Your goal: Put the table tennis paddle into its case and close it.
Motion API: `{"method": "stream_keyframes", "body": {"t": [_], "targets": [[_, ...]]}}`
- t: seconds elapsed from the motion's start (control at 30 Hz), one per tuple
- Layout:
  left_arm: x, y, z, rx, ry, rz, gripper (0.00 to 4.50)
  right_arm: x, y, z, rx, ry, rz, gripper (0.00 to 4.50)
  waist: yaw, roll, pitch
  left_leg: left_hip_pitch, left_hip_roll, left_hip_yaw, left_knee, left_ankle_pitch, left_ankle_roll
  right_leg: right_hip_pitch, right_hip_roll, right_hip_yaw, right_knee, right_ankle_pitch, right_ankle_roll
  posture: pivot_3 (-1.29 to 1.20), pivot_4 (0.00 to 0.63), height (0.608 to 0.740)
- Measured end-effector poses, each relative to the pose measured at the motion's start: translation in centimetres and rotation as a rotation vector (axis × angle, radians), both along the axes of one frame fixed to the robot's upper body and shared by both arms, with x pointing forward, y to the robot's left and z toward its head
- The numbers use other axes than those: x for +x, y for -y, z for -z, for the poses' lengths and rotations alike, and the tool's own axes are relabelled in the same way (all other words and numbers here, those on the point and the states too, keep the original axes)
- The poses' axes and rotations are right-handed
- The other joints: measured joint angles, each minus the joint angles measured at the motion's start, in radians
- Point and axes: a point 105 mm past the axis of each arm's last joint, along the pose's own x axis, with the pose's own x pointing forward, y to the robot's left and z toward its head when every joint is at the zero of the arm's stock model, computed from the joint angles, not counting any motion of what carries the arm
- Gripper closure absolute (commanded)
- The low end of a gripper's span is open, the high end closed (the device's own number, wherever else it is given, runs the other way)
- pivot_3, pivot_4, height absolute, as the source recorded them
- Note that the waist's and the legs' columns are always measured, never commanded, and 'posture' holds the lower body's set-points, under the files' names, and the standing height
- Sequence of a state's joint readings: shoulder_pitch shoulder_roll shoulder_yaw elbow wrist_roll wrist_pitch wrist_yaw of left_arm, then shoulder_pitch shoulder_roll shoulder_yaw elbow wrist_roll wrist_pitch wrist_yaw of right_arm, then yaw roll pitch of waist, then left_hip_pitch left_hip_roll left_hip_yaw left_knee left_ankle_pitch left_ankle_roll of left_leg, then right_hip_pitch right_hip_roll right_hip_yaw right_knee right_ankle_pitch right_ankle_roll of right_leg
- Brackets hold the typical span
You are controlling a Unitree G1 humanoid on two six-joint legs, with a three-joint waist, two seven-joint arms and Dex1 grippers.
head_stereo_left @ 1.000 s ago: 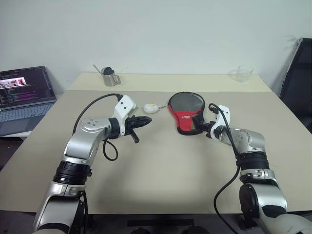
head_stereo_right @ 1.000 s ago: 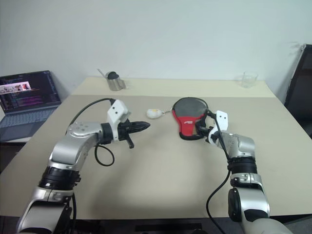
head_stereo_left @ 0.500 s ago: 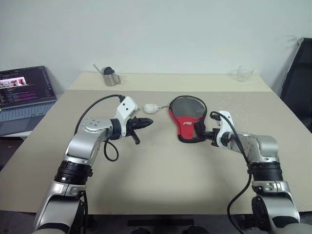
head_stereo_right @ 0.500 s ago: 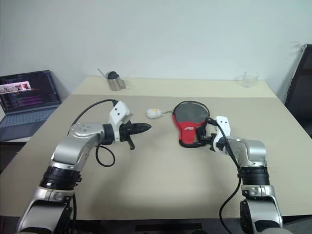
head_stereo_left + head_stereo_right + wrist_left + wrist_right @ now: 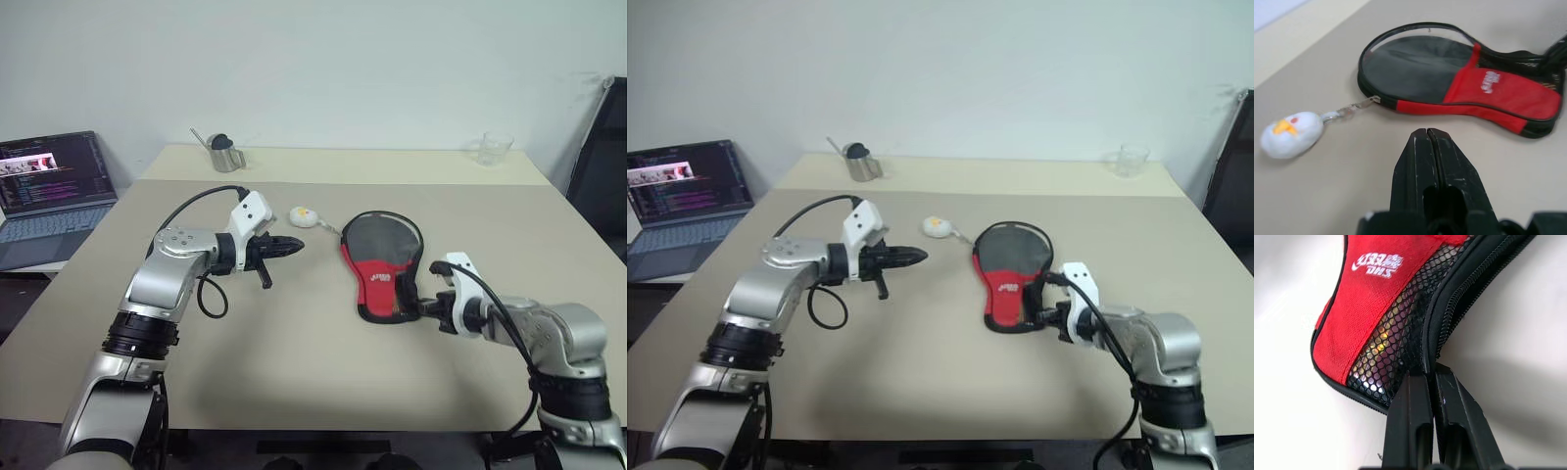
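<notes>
Silver arms, black joint bands, white wrist housings, looping black cables

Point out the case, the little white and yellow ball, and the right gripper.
case [image 5: 378, 277]: left eye view, red panel.
ball [image 5: 1291, 134]: left wrist view, middle of its body.
right gripper [image 5: 1431, 382]: right wrist view, between fingertips at the case's edge.

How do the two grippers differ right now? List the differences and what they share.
The right gripper is pinched on the narrow end of the case, down at the table; the left gripper grips nothing and hangs above the table. The right gripper is at the case's edge; the left gripper points toward the small white charm on the zip pull, apart from it. Both are shut, with black fingers.
</notes>
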State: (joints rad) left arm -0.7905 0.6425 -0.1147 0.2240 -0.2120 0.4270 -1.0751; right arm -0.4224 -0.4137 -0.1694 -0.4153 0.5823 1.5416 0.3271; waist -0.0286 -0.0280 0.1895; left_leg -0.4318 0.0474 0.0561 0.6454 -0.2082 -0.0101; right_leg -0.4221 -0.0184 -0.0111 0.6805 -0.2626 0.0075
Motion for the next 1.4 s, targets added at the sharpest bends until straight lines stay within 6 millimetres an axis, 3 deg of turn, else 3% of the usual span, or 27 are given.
{"method": "stream_keyframes", "body": {"t": [0.23,0.57,0.8,1.17,1.27,1.4], "targets": [[0.5,0.9,-0.2,0.007,-0.001,0.048,4.50,-4.4,-0.4,1.1,-0.013,-0.038,-0.115,4.48,0.000,0.000,0.000,0.000,0.000,0.000,0.000,0.000,0.000,0.000,0.000,0.000,0.000,-0.003,0.004,0.00,0.150,0.740],[0.9,1.7,-0.1,0.014,-0.005,0.091,4.50,-8.2,-0.6,1.5,-0.032,-0.091,-0.259,4.48,-0.001,-0.001,-0.001,0.000,-0.001,0.000,0.001,0.000,0.000,0.001,0.001,0.000,0.000,-0.003,0.004,0.00,0.150,0.740],[1.0,1.7,-0.1,0.025,-0.005,0.098,4.50,-9.4,-0.7,1.5,-0.027,-0.115,-0.319,4.48,-0.001,-0.001,-0.001,0.000,-0.001,0.000,0.001,0.000,0.000,0.001,0.001,0.000,0.000,-0.003,0.004,0.00,0.150,0.740],[1.0,1.9,0.0,0.026,-0.005,0.102,4.50,-9.2,-0.9,1.3,-0.008,-0.106,-0.333,4.48,-0.001,-0.001,-0.001,0.000,-0.001,0.000,0.002,0.000,0.000,0.001,0.001,0.000,0.001,-0.003,0.004,0.00,0.150,0.740],[1.0,1.9,0.0,0.026,-0.002,0.103,4.50,-9.3,-0.9,1.0,-0.008,-0.101,-0.358,3.77,-0.001,-0.001,-0.001,0.000,-0.001,-0.001,0.002,0.000,0.000,0.001,0.001,0.000,0.001,-0.003,0.004,0.00,0.150,0.740],[1.0,1.9,0.0,0.024,-0.001,0.104,4.50,-9.6,-1.1,0.7,0.008,-0.106,-0.390,2.39,-0.001,-0.001,-0.001,0.000,-0.001,-0.001,0.002,0.000,0.000,0.001,0.001,0.000,0.001,-0.003,0.004,0.00,0.150,0.740]]}}
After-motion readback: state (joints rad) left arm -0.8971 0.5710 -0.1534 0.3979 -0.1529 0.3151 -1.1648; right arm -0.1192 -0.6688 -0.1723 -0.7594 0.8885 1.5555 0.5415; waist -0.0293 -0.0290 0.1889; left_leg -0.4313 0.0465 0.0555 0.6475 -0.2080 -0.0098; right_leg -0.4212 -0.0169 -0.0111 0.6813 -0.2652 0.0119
